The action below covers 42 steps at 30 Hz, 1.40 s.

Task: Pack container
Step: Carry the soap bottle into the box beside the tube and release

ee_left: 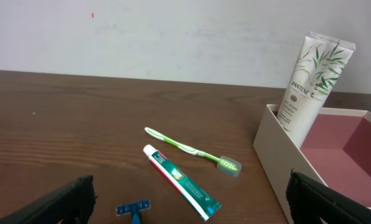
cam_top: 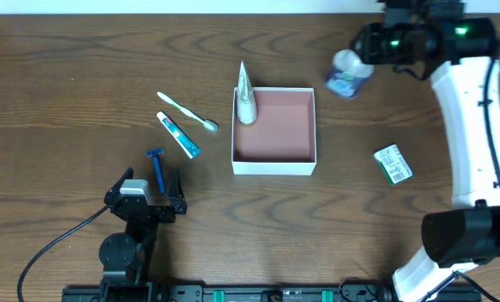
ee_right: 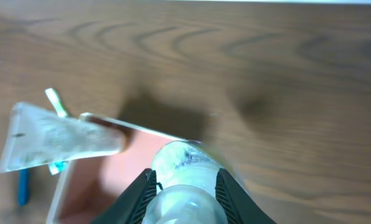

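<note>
In the middle of the worktop (cam_top: 82,84): the container (cam_top: 273,166), open side up, with a white Pantene tube (cam_top: 246,101) leaning upright in its far left corner. Off its far right corner: right pincer (cam_top: 369,49), pinching a clear bottle (cam_top: 349,74) with a blue label. At the near left: left pincer (cam_top: 147,200), spread wide, gripping nothing. Between that and the container: toothbrush (cam_top: 187,111), toothpaste tube (cam_top: 179,135), blue razor (cam_top: 157,166), all lying flat. Right of the container, well apart: a small green-and-white box (cam_top: 393,164).

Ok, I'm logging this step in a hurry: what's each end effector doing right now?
Left end effector: open, holding nothing.
Right end effector: closed on a small clear bottle.
</note>
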Motion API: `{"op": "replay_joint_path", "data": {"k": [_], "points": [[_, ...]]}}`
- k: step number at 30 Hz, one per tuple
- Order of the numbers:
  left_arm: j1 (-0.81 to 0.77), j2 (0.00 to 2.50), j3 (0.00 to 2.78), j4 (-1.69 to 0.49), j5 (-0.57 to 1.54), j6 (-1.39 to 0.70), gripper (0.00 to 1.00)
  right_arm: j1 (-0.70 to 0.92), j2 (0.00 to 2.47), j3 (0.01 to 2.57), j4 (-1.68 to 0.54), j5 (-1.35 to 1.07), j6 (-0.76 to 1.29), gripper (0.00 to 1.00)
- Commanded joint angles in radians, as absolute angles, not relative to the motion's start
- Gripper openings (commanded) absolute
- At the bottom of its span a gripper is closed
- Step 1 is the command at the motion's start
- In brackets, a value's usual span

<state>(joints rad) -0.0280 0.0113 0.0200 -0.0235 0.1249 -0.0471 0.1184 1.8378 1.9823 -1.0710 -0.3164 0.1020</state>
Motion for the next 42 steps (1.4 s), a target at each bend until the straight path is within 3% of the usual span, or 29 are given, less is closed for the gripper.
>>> {"op": "replay_joint_path", "data": {"k": [1,10,19,42], "points": [[-0.025,0.011,0.004,-0.059,0.146,-0.034,0.98,0.186,1.798,1.995,-1.066,-0.34,0.188,0.09],[-0.025,0.011,0.004,-0.059,0.146,-0.034,0.98,0.326,1.801,1.995,-1.053,-0.276,0.231,0.11],[-0.025,0.011,0.004,-0.059,0.146,-0.034,0.98,0.45,1.837,1.995,-0.994,-0.155,0.079,0.12],[-0.025,0.011,0.004,-0.059,0.146,-0.034,0.98,0.459,2.013,1.995,-0.863,-0.105,-0.04,0.11]]}}
